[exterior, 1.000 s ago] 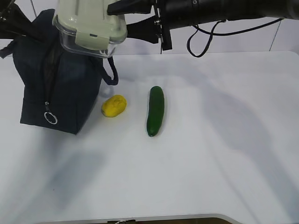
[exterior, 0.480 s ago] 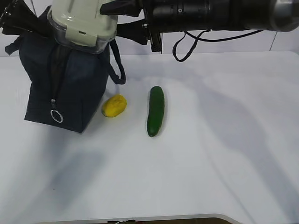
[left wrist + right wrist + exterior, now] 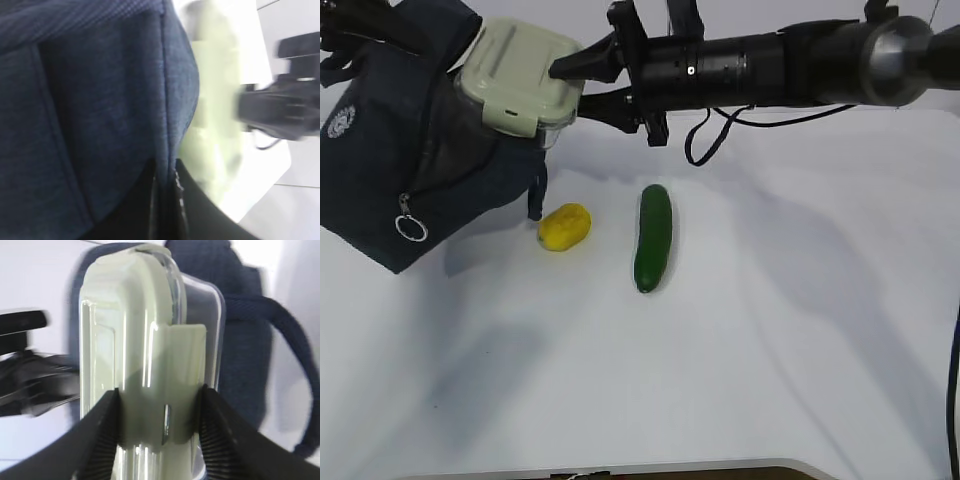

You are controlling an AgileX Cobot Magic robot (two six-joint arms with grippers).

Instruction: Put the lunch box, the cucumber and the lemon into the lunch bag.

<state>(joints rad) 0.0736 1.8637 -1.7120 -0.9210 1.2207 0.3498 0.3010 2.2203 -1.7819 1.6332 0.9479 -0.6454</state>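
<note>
**Sage-green lid at the mouth of the bag**

Sage-green and glass, the lunch box is clamped between the right gripper fingers and hangs tilted at the top of the navy lunch bag, near the far left corner of the bench. The left gripper's fingers hold the bag's fabric; they are closed. The bag leans. The box may catch on the rim or slip out, I think. The lemon and the cucumber lie beside the bag.
</note>
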